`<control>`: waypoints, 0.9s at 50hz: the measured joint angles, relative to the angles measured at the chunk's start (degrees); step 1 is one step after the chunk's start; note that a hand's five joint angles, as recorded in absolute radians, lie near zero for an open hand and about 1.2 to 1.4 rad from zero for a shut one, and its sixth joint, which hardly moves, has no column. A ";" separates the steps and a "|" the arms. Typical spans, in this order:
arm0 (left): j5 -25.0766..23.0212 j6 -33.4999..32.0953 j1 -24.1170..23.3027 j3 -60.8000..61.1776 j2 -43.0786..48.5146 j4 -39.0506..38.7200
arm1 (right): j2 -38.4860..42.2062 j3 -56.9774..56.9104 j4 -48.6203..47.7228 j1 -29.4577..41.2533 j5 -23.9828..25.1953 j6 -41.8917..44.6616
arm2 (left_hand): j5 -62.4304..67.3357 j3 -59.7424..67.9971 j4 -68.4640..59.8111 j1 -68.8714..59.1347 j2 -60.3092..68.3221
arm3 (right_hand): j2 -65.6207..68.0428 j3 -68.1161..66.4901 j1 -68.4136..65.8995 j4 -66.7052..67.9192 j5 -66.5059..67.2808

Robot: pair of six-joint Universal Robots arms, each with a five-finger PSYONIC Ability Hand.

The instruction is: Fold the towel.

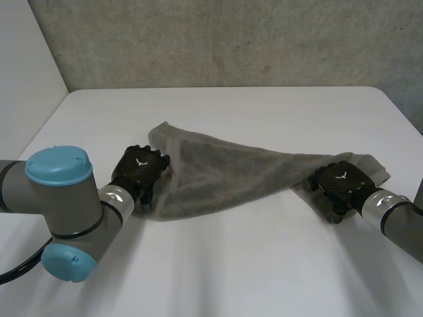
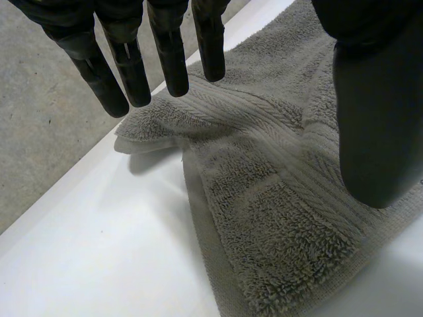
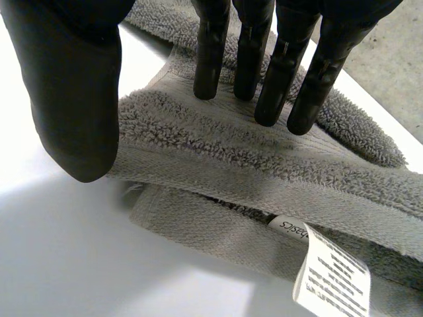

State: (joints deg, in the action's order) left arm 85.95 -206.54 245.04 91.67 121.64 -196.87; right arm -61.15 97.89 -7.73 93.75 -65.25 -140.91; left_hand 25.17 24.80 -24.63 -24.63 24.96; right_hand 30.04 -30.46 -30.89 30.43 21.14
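A grey towel (image 1: 231, 175) lies rumpled across the white table (image 1: 225, 264), stretched from left to right with a folded-over upper edge. My left hand (image 1: 139, 170) hovers at its left end; its fingers (image 2: 172, 59) are straight and the thumb (image 2: 377, 119) stands apart above the towel (image 2: 277, 198). At the towel's right end sits my right hand (image 1: 338, 183). Its straight fingers (image 3: 264, 66) touch a doubled fold of the towel (image 3: 264, 172), the thumb (image 3: 73, 112) is beside that fold, and nothing is pinched. A white label (image 3: 330, 271) hangs from the hem below the fold.
A grey concrete wall (image 1: 231, 39) runs behind the table's far edge. Bare tabletop lies in front of the towel and behind it. The table's far edge runs close to the towel's corner by my left hand.
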 measured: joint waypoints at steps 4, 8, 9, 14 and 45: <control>0.01 0.00 0.00 0.00 0.00 0.00 | 0.80 -0.74 0.03 0.38 -0.45 0.03 | 0.00 0.00 0.00 0.00 0.00 | 3.16 -2.99 -3.12 2.94 2.88; 0.01 0.00 0.00 0.00 0.00 0.00 | 1.60 -1.54 0.02 0.87 -0.89 0.08 | -0.01 0.00 0.00 0.00 0.00 | 9.52 -9.44 -9.10 9.36 8.02; 0.01 0.00 0.00 0.00 0.00 0.00 | 1.79 -1.71 0.02 0.96 -0.96 0.09 | -0.01 0.00 0.00 0.00 0.00 | 11.78 -11.35 -11.22 11.37 9.83; 0.00 0.00 0.00 0.00 0.00 0.00 | 2.32 -2.30 0.00 1.24 -1.35 0.08 | -0.01 0.00 0.00 0.00 0.00 | 26.22 -25.62 -25.28 25.32 24.39; -0.13 0.00 0.48 0.98 -0.69 0.41 | -0.94 -2.90 -0.05 0.26 -2.11 -5.35 | -0.01 0.00 0.00 0.00 0.00 | 45.50 -44.41 -44.74 46.48 45.29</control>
State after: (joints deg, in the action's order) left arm 85.82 -206.54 245.52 92.65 120.96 -196.46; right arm -62.09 95.00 -7.78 94.01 -67.36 -146.27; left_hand 25.16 24.80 -24.63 -24.63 24.97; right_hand 75.55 -74.87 -75.62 76.91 66.42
